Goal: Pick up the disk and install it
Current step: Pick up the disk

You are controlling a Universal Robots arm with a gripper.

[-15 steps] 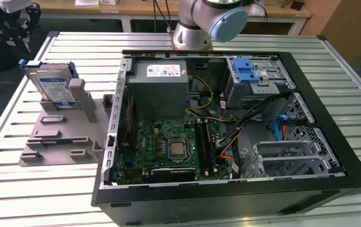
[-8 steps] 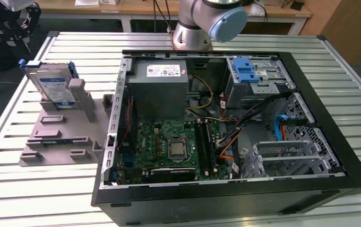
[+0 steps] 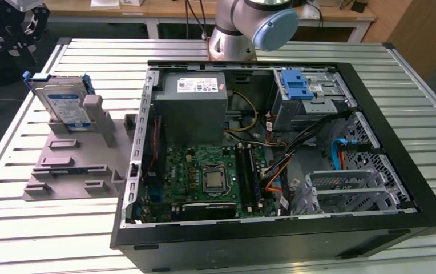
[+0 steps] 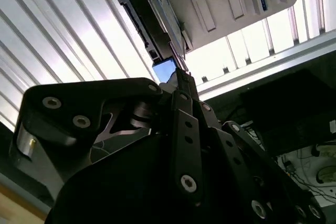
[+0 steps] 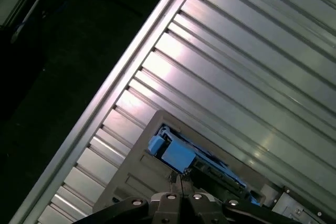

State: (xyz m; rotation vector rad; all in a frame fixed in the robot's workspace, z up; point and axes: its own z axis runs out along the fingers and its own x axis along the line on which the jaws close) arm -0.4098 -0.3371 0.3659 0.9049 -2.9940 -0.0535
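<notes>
1. Gripper (image 5: 177, 179): fingers (image 4: 181, 85) are pressed together tip to tip in both wrist views, with nothing between them.
2. The disk (image 3: 62, 105) is not in the open PC case (image 3: 279, 228). It stands on edge in a grey fixture (image 3: 73, 165) on the slatted tabletop (image 3: 20, 228), on the exterior view's left of the case.
3. The fixture sits just beside the case's side wall. The disk is at the fixture end farther from that wall and leans against a grey post.
4. The disk's label side faces the camera in the exterior view, and the blue carrier frame shows along its top and sides.
5. In both wrist views the fingertips line up with the blue end of the carrier. I can't tell if they touch it.
6. Inside the case:
   - a grey power supply (image 3: 195, 100) near the wall closest to the fixture
   - a green motherboard (image 3: 202, 177) beside it
   - a drive cage with a blue clip (image 3: 298, 85) at the far corner on the exterior view's right, well apart from the disk
7. The arm base (image 3: 237, 28) stands just behind the case.
</notes>
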